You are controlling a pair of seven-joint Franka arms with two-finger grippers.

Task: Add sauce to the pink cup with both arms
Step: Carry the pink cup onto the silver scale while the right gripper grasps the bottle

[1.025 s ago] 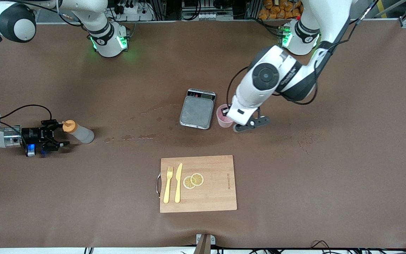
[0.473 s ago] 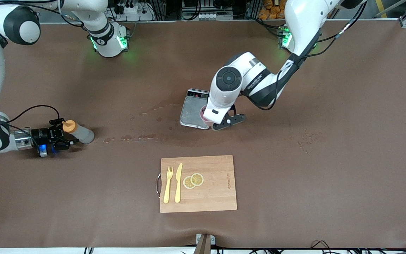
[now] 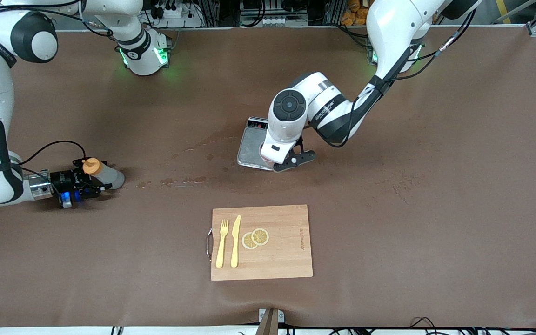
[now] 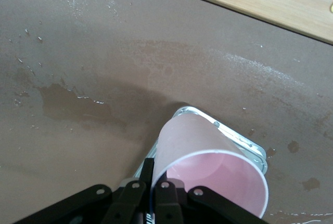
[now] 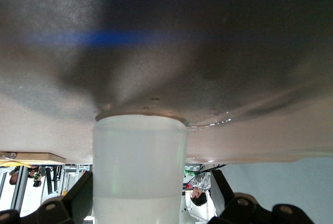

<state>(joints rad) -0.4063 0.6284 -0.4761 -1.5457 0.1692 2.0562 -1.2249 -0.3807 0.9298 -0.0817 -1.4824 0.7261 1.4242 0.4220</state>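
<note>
Sauce (image 3: 103, 174), one bottle, stood toward the right arm's end of the table, the right gripper (image 3: 92, 178) spread around its body without visible contact. One pink cup (image 4: 208, 174), apparently empty, hung clamped in the left gripper (image 3: 281, 156) over one scale (image 3: 253, 146), farther back than one cutting board (image 3: 261, 242).

scale (image 3: 255, 148), cutting board (image 3: 277, 242), fork (image 3: 222, 243), knife (image 3: 236, 240)

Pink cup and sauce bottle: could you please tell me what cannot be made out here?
- Pink cup: front view, left arm's wrist hides nearly all; whether it touches the scale is unclear.
- Left pincer: left wrist view, bottom edge cuts off its body.
- Sauce bottle: right wrist view, bottom edge cuts off its nozzle.
</note>
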